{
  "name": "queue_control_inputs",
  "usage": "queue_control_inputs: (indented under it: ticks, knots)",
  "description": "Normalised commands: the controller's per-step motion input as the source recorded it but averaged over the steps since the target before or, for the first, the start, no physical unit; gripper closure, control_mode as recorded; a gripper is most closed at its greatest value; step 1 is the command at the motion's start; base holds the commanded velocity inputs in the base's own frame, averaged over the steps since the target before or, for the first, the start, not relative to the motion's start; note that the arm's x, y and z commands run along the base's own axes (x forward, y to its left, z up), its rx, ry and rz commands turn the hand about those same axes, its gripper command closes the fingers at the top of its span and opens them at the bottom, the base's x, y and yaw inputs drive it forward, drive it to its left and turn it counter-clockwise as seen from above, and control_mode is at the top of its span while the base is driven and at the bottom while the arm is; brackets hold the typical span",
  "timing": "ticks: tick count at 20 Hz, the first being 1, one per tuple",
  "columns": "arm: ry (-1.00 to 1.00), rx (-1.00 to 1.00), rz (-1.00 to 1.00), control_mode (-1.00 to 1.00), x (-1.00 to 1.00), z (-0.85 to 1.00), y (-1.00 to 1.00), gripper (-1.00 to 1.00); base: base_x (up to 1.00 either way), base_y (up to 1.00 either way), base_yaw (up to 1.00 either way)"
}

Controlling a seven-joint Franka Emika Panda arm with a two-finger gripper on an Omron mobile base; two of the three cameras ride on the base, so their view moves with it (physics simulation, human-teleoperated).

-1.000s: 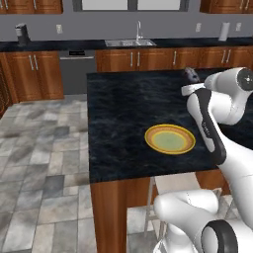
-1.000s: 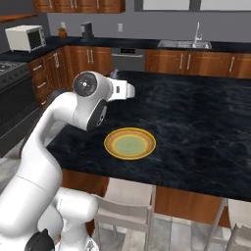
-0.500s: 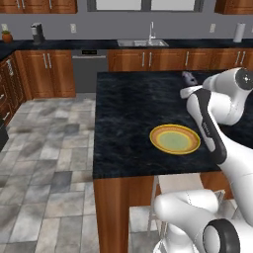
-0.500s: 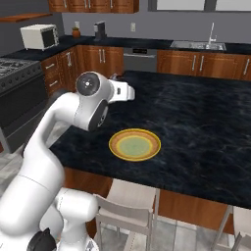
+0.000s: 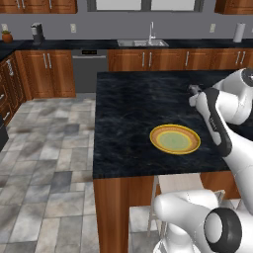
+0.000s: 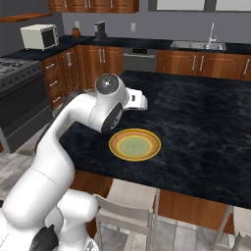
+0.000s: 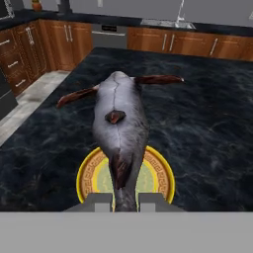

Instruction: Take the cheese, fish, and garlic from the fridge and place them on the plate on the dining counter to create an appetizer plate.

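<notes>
The arm (image 6: pixel 63 147) is being rendered as a chain of smooth, glossy white rounded segments. A round dark grey disc (image 6: pixel 106 84) is being shown capping one bulbous joint, and a dark band (image 5: pixel 216 129) is being shown running along a link. A dark ringed wheel-like cap (image 5: pixel 222 228) is being seen on the white body (image 5: pixel 185 217) low in the left base view.

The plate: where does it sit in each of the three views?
Left base view: plate right of centre, near the dining counter's front edge.
Right base view: plate at centre, below the arm's elbow.
Hand view: plate low centre, behind the held fish.
Shared landmark: the sink faucet.
</notes>
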Motion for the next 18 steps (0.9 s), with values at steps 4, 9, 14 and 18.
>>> queue_control_inputs:
  ticks: [4,9,14,18]
  knots:
    - [0.24,0.00,0.00,-1.00,0.20,-0.57,-0.42,1.00,0.00,0.00,0.00]
    - [0.23,0.00,0.00,-1.00,0.28,-0.59,-0.35,1.00,0.00,0.00,0.00]
    - [0.21,0.00,0.00,-1.00,0.36,-0.60,-0.05,1.00,0.00,0.00,0.00]
    - [0.11,0.00,0.00,-1.00,0.29,-0.61,0.00,1.00,0.00,0.00,0.00]
